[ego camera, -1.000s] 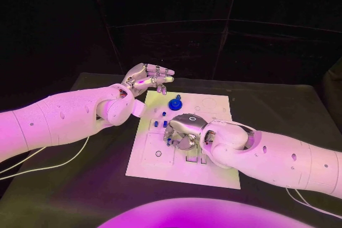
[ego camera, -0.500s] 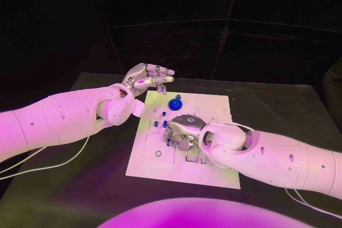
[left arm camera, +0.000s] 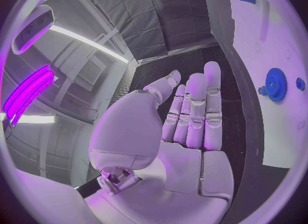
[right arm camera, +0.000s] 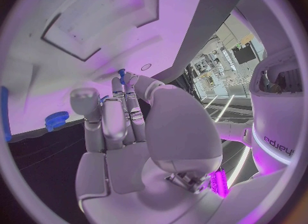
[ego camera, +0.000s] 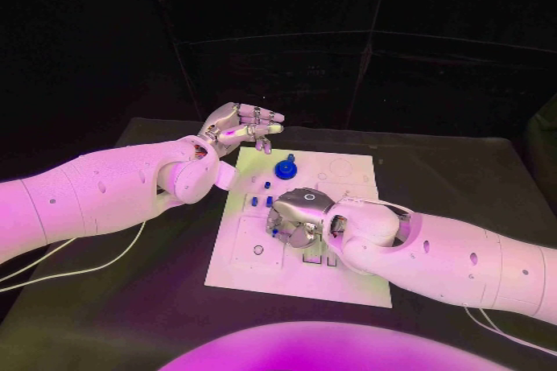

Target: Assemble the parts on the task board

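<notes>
my right robot hand (ego camera: 299, 215) sits low over the middle of the task board (ego camera: 348, 274), near the centre of the head view, fingers curled down toward the plate. in the right wrist view a small blue part (right arm camera: 121, 75) shows right at its fingertips (right arm camera: 126, 82), but i cannot tell whether it is pinched or only touched. a couple of small blue parts (ego camera: 261, 200) lie on the board just to the picture-left of that hand, close beside its fingers. the blue gear (ego camera: 284, 171) stands on the upper part of the board, above the right robot hand and apart from it; it also shows in the left wrist view (left arm camera: 276, 84), with a small blue knob (left arm camera: 300, 84) just beside it. my left robot hand (ego camera: 241, 128) hangs above the board's upper left corner, off the bench (ego camera: 128, 307), fingers loosely spread and holding nothing, the gear a little below and to the picture-right of it.
</notes>
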